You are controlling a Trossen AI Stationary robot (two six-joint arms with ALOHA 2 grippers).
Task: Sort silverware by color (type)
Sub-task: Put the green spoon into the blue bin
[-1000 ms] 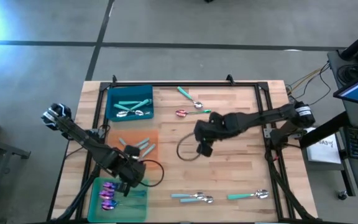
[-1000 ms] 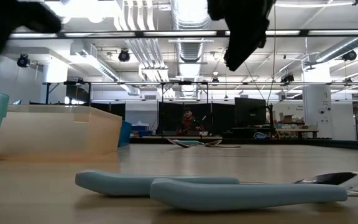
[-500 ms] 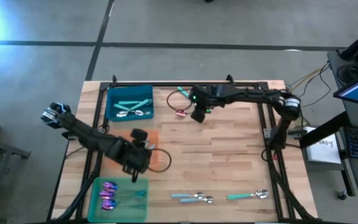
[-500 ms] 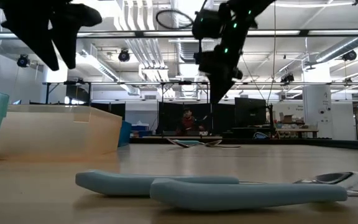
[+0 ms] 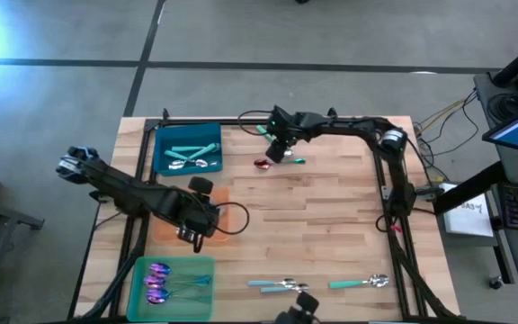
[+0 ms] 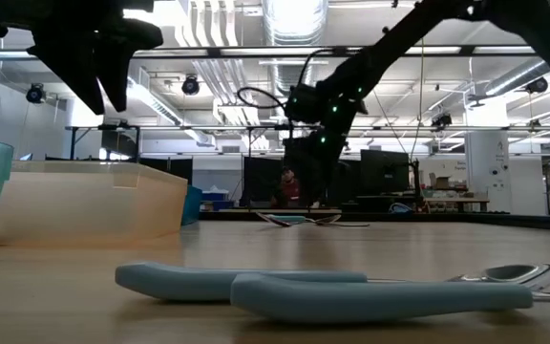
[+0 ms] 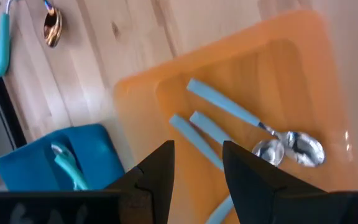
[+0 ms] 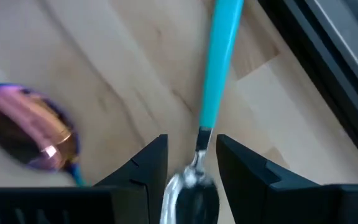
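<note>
My right gripper (image 5: 280, 153) is open at the table's far edge. In its wrist view (image 8: 192, 162) the fingers stand on either side of the neck of a silver spoon with a teal handle (image 8: 219, 68), and I see no touch. An iridescent purple-pink spoon (image 8: 33, 135) lies flat on the wood beside it (image 5: 263, 163). My left gripper (image 5: 192, 234) is open and empty over the orange tray (image 5: 163, 232), where pale-blue-handled silver spoons (image 7: 272, 140) lie.
A blue tray (image 5: 187, 148) holds teal-handled spoons at the far left. A green tray (image 5: 174, 279) with iridescent spoons sits at the near left. More silver spoons lie near the near edge (image 5: 279, 286) (image 5: 360, 283). Bare wood lies between them in the middle and right.
My right gripper has swung from the table's middle to the far edge and come down over the teal-handled spoon. My left gripper has moved from the green tray toward the far edge and now hangs over the orange tray. No spoon has visibly moved.
</note>
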